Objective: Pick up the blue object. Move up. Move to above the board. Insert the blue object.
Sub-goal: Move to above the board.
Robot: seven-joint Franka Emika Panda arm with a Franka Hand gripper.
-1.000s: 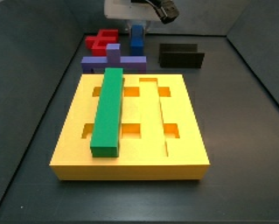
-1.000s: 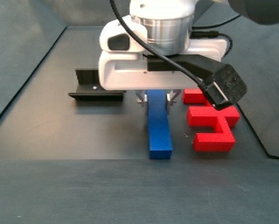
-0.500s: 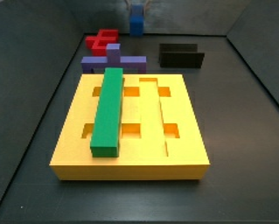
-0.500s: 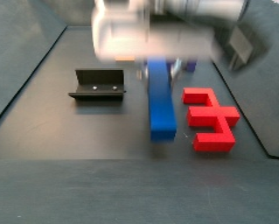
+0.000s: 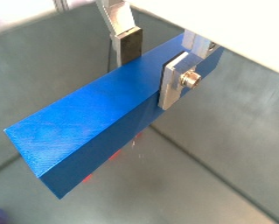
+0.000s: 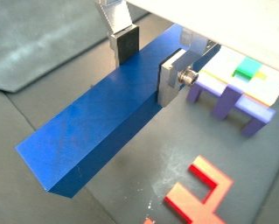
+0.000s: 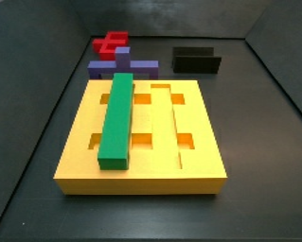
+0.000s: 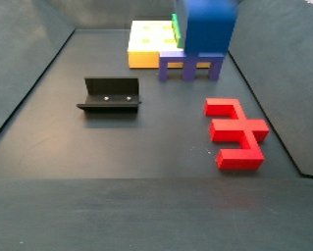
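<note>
In both wrist views the gripper [image 5: 153, 54] pinches the blue object [image 5: 107, 118] between its fingers [image 6: 125, 42], holding it off the floor, well apart from the board [image 7: 179, 128].

Shows a long green bar [image 7: 116, 121] lying flat, pointing toward 12 o'clock in a side view. Places a purple block [image 7: 123, 68] just beyond its far end, a red piece [image 7: 112, 43] farther toward 12 o'clock, and the dark fixture [image 7: 198, 60] at 1 o'clock, apart from both. Puts the red piece [image 8: 237, 133] at 3 o'clock from the fixture [image 8: 110, 96] in a side view.
</note>
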